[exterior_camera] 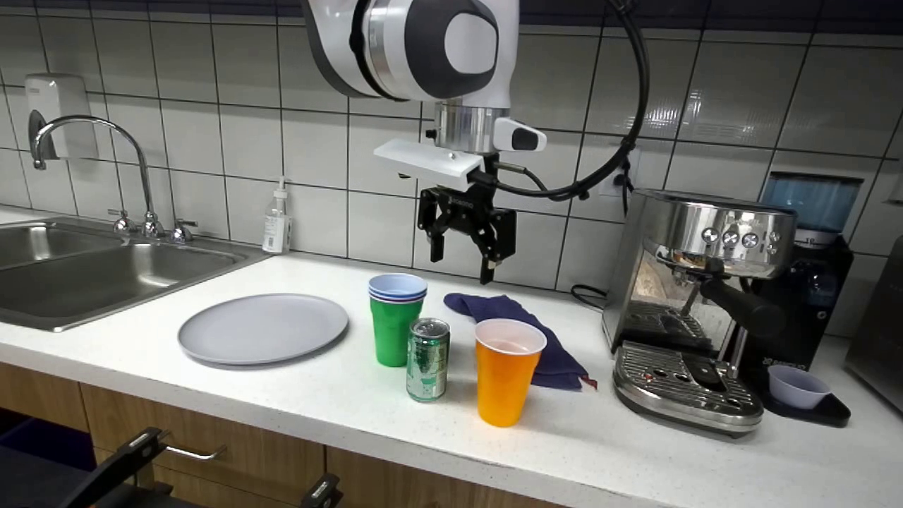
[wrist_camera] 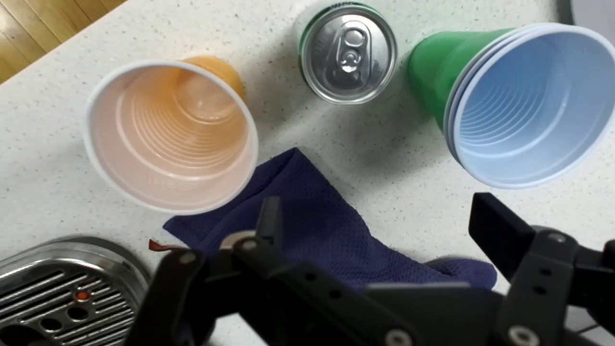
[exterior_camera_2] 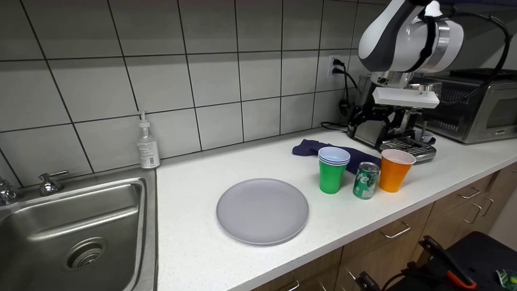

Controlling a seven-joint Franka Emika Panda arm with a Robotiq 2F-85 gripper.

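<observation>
The hand (exterior_camera: 462, 268) hangs above the white worktop (exterior_camera: 317, 395), its fingers wide apart. Beneath it, in the wrist view, lies one crumpled navy-blue textured cloth (wrist_camera: 312, 192). Read from the hand in that view, one upright orange plastic cup (wrist_camera: 173, 139) with a whitish interior is at 10 o'clock, its rim overlapping the cloth; one upright green-and-silver metal can (wrist_camera: 350, 62), ring tab on top, is at 12; one upright stack of green plastic cups (wrist_camera: 519, 105) with pale-blue interiors is at 2, about three rims showing. The can stands between the two, near each. Read from the can in an exterior view, one flat round grey plate (exterior_camera: 264, 328) lies at 9 o'clock, one clear pump bottle (exterior_camera: 276, 224) stands between 10 and 11, and one silver coffee machine (exterior_camera: 705, 243) stands between 2 and 3.
</observation>
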